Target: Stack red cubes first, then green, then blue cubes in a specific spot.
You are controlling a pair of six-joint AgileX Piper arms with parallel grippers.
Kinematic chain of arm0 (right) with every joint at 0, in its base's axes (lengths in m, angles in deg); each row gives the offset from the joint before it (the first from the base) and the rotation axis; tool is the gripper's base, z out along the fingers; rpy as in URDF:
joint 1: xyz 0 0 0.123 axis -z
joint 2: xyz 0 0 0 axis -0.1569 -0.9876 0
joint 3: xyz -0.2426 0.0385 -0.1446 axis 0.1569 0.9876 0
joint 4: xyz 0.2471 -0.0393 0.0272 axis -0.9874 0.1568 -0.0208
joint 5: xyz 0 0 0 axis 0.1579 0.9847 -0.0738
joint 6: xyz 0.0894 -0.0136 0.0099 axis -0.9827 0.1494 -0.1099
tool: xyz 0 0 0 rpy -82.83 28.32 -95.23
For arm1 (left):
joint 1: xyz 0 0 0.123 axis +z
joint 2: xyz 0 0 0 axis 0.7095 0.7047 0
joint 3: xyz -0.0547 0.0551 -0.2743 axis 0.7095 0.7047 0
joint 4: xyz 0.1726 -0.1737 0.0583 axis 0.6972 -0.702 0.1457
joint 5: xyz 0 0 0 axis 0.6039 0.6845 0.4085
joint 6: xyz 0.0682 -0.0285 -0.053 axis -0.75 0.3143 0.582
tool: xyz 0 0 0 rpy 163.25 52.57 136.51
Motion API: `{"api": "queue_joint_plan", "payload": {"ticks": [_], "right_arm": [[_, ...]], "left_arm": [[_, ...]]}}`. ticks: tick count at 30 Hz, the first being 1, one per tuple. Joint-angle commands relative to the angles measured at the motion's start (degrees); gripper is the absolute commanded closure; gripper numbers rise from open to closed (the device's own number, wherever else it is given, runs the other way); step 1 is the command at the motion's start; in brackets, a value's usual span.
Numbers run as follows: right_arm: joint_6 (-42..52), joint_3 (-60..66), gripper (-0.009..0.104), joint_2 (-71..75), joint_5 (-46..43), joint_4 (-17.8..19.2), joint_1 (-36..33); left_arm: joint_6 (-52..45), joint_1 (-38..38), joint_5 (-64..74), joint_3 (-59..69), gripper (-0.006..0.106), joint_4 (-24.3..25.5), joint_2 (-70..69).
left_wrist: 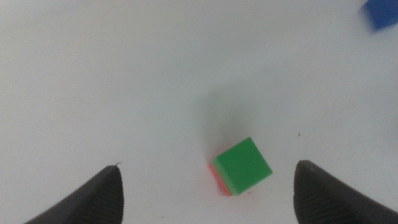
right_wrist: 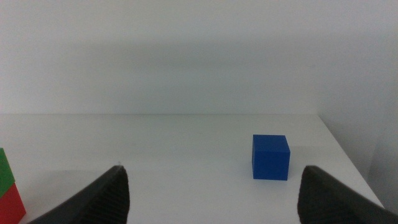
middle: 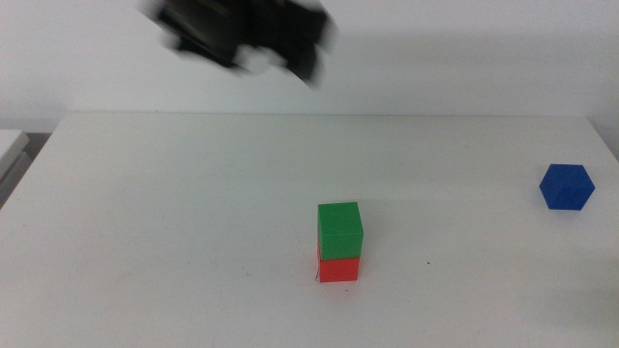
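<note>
Green cube point(middle: 339, 228) sits on red cube point(middle: 339, 267) at lower centre, blue cube point(middle: 566, 187) far right; both grippers, left gripper point(left_wrist: 205, 186) and right gripper point(right_wrist: 214, 186), wide open and empty; a careless blue placement could topple the stack.

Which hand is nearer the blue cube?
Right, as far as these views show. The right hand faces the blue cube low over the table, open. The left hand is high above the green-on-red stack, open, with the cube far off.

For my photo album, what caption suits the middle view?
Small matte green cube stacked on red cube, blue cube waiting aside, blurred left gripper overhead.
</note>
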Motion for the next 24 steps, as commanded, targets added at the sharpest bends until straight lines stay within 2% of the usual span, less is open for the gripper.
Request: {"api": "queue_joint_plan", "payload": {"ticks": [1, 3, 6, 8, 13, 24], "right_arm": [[0.39, 0.05, 0.002, 0.22, -0.60, 0.11, -0.15], [0.39, 0.05, 0.002, 0.22, -0.60, 0.11, -0.15], [0.39, 0.05, 0.002, 0.22, -0.60, 0.11, -0.15], [0.39, 0.05, 0.002, 0.22, -0.60, 0.11, -0.15], [0.39, 0.05, 0.002, 0.22, -0.60, 0.11, -0.15], [0.39, 0.05, 0.002, 0.22, -0.60, 0.11, -0.15]], "left_arm": [[-4.21, 1.26, 1.19, 4.83, 0.007, 0.00, -10.38], [-5.42, 1.80, 1.19, 13.91, 0.007, -2.29, -20.87], [-6.23, 1.91, -11.74, 30.24, 0.007, -8.63, -33.55], [-6.87, 1.90, -16.01, 35.20, 0.007, -10.51, -38.81], [-7.40, 1.90, -14.12, 36.66, 0.007, -11.72, -43.13], [-7.40, 1.90, -15.08, 36.66, 0.007, -12.57, -43.15]]}}
